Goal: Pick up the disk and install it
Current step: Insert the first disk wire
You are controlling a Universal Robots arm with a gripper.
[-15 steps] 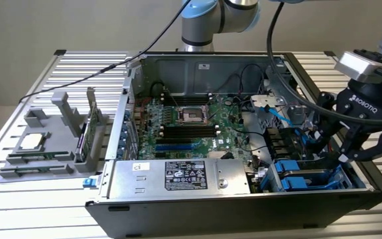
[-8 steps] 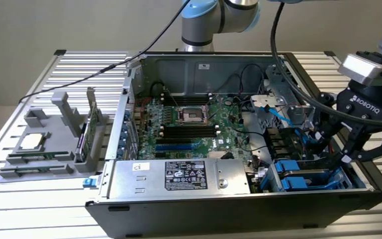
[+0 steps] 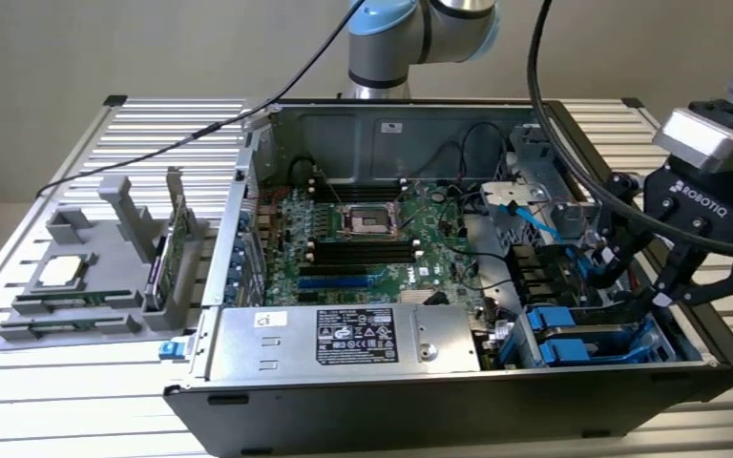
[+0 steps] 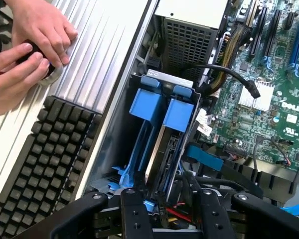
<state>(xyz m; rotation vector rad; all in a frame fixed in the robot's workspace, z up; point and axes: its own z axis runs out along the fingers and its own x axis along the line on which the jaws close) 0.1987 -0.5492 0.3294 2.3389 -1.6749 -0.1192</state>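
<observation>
1. Ribbed metal worktop (image 3: pixel 73 401) carries an open computer case (image 3: pixel 469 408).
2. Disk (image 3: pixel 586 342), in its blue carrier, stands upright in the drive bay at the exterior view's lower right.
3. Gripper (image 3: pixel 698 291) hovers close above it, fingers apart, holding nothing.

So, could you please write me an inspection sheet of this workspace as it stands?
Surface: slatted metal table carrying an open computer case.
Job's things: disk in its blue carrier, standing in the drive bay.
Clutter: grey fixture with a chip beside the case; black keyboard.
Grippers: pincer low over the drive bay.
Cables: thick black cable hanging across the case.
Surroundings: a person's hands on a dark object near the keyboard.
</observation>
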